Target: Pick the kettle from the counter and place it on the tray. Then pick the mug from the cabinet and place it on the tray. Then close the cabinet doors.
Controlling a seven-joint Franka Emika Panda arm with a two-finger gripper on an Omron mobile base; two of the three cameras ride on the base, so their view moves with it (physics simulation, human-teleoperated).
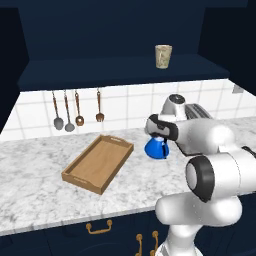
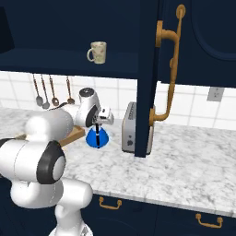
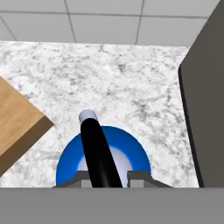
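gripper point(image 3: 105, 176): directly over the kettle, fingers either side of its black handle, not yet closed on it
fingertips point(image 3: 139, 177): dark tips flank the handle bar, a gap between it and the right tip in the hand view
kettle point(image 1: 156, 148): blue cone, standing upright on the counter; base looks flat on the stone, no gap visible
kettle handle point(image 3: 98, 153): black arch, runs up between the two tips; pale spout tip shows past its far end
tray point(image 1: 99, 162): wooden, on the counter just left of the kettle, near but not touching; one corner of it shows at the left edge of the hand view
toaster point(image 2: 133, 127): silver box on the counter right of the kettle, close, apart from it
counter point(image 1: 40, 175): marbled white-grey; carries kettle, tray, toaster
mug point(image 2: 97, 52): beige, upright on the cabinet shelf, above the kettle and slightly behind it, handle toward the left in the right base view
cabinet point(image 1: 120, 70): navy shelf above the kettle, interior exposed
cabinet doors point(image 2: 150, 78): one door swung out, edge-on, standing over the toaster right of the kettle; curved brass handle on it
utensils point(image 1: 69, 111): four hanging on the tiled wall, left of the kettle, behind the tray
drawers point(image 2: 161, 219): navy with brass pulls, below the counter front
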